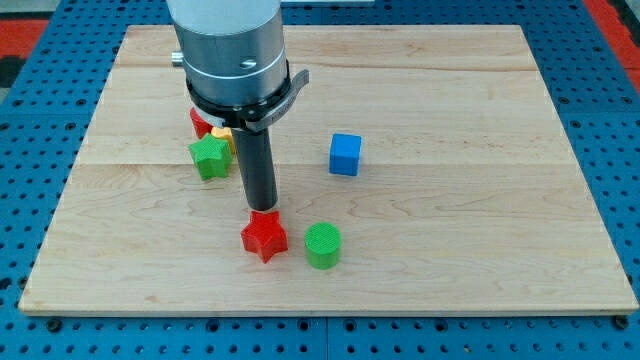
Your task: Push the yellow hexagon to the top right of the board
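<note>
The yellow hexagon (222, 134) is mostly hidden behind my arm at the board's upper left; only a small yellow piece shows between a red block (200, 124) and a green star (210, 157). My tip (262, 208) stands just above the red star (264, 236), touching or nearly touching its top point. The tip is below and to the right of the yellow hexagon.
A blue cube (345, 154) sits near the board's middle. A green cylinder (322, 245) lies right of the red star. The wooden board (480, 230) rests on a blue pegboard table. My arm's metal body (230, 50) covers the upper left.
</note>
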Controlling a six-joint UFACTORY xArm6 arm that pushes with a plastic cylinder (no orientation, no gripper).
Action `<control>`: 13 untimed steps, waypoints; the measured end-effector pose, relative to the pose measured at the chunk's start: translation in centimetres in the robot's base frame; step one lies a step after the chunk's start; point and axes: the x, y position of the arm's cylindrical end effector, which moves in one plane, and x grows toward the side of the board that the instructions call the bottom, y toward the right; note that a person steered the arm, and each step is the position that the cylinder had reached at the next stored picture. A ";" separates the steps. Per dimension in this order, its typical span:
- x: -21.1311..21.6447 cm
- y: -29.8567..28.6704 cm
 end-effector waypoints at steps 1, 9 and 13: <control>0.0 -2.6; -22.8 -11.2; -26.4 -1.7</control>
